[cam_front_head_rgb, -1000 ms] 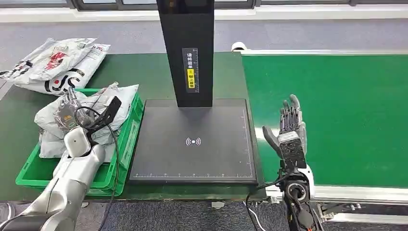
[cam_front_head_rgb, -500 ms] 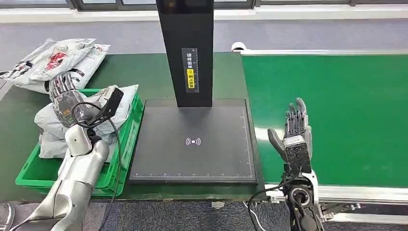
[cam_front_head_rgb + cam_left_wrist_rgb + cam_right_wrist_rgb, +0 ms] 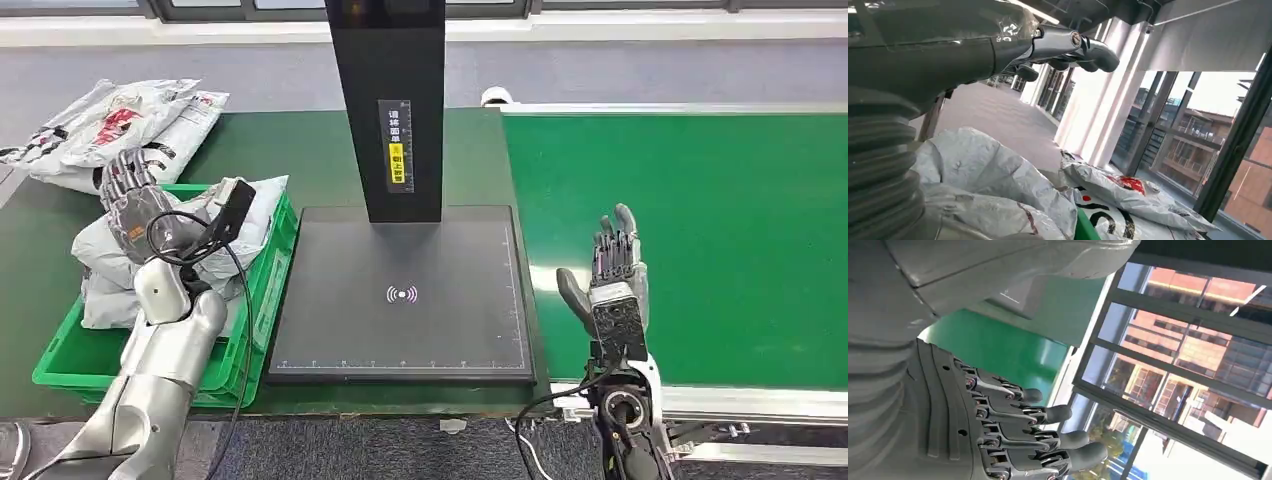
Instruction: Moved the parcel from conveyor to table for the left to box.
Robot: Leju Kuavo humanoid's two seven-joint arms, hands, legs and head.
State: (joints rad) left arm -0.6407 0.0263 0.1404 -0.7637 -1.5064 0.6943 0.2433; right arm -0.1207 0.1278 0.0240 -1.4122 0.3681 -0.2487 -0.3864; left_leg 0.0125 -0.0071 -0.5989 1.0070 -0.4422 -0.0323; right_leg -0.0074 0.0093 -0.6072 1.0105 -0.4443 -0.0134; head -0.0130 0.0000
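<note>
Several grey parcels (image 3: 215,215) lie piled in the green box (image 3: 262,300) at the table's left. My left hand (image 3: 133,200) is raised above that pile with its fingers spread and nothing in it; the left wrist view shows the left hand (image 3: 1068,47) over crumpled grey parcels (image 3: 993,175). My right hand (image 3: 608,272) stands upright and open over the near edge of the green conveyor (image 3: 700,230), empty. The right wrist view shows the right hand (image 3: 1013,425) with its fingers straight, the conveyor (image 3: 993,340) behind them.
A black scanner plate (image 3: 405,290) with a black post (image 3: 392,100) stands between box and conveyor. More printed parcels (image 3: 120,125) lie on the table beyond the box. The conveyor belt carries nothing in view.
My left hand has risen off the parcel pile and spread its fingers. My right hand has drifted slightly nearer and to the right, still open.
</note>
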